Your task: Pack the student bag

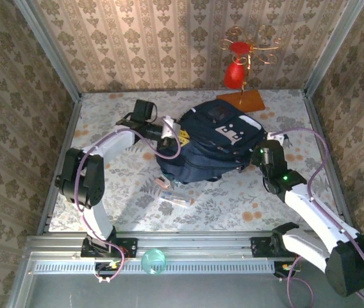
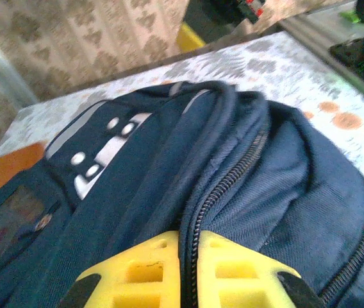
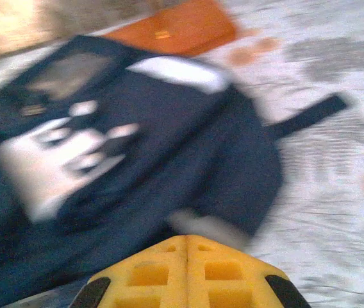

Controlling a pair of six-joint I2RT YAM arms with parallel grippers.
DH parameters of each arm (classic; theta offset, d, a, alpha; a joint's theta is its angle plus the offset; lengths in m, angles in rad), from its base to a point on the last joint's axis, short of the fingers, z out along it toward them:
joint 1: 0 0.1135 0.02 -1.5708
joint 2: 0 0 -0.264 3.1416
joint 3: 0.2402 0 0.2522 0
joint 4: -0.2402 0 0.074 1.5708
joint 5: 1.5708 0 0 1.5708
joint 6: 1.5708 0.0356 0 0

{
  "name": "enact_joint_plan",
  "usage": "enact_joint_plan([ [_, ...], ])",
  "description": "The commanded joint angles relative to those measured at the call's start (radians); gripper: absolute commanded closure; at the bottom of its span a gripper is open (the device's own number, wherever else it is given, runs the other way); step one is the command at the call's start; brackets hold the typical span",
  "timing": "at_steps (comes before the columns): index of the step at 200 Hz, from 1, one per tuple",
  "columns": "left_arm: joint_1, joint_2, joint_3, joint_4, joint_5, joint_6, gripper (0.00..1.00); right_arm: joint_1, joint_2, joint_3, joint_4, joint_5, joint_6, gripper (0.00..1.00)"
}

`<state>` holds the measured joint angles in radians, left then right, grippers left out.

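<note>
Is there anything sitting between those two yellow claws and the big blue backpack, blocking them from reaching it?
Nothing visible stands in the way. The left gripper, its fingers shut, is right up against the student bag at a zip line. The right gripper, also shut, is at the bag's other side with the fabric directly ahead of it.

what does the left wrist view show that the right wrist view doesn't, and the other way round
Left wrist, not right wrist: a sharp zip line curving over the student bag.
Right wrist, not left wrist: a black strap lying out on the table.
Both: the bag, its white patch, and an orange flat thing beyond it.
</note>
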<state>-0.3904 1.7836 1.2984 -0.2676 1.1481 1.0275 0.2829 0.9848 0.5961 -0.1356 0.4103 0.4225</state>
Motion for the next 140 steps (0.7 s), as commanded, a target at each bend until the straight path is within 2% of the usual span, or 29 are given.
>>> enact_joint_plan([
  [1, 0.082, 0.004, 0.005, -0.024, -0.044, 0.053, 1.00, -0.005, 0.035, -0.012, 0.010, 0.266, -0.030, 1.00],
  [16, 0.088, 0.008, 0.005, -0.036, -0.036, 0.066, 1.00, -0.008, 0.066, -0.005, 0.037, 0.270, -0.033, 1.00],
  [28, 0.090, 0.014, 0.004, -0.038, -0.029, 0.068, 1.00, -0.008, 0.077, -0.012, 0.088, 0.187, -0.054, 1.00],
  [34, 0.090, 0.014, 0.005, -0.042, -0.030, 0.072, 1.00, -0.007, 0.075, -0.023, 0.128, 0.111, -0.080, 1.00],
  [48, 0.090, 0.018, 0.006, -0.053, -0.027, 0.080, 1.00, -0.007, 0.065, -0.040, 0.204, -0.190, -0.146, 1.00],
  [67, 0.090, 0.023, 0.006, -0.066, -0.025, 0.093, 1.00, -0.007, 0.074, -0.023, 0.228, -0.549, -0.184, 0.79],
  [83, 0.089, 0.024, 0.004, -0.069, -0.015, 0.105, 1.00, -0.008, 0.121, 0.021, 0.209, -0.711, -0.203, 0.66],
  [100, 0.091, 0.025, 0.004, -0.076, -0.004, 0.115, 1.00, -0.016, 0.207, 0.092, 0.150, -0.749, -0.225, 0.58],
  [118, 0.090, 0.022, 0.006, -0.125, -0.007, 0.147, 1.00, -0.055, 0.279, 0.135, 0.145, -0.762, -0.174, 0.52],
  [140, 0.112, 0.003, -0.004, -0.150, -0.026, 0.140, 0.87, -0.097, 0.309, 0.131, 0.210, -0.700, -0.073, 0.46],
])
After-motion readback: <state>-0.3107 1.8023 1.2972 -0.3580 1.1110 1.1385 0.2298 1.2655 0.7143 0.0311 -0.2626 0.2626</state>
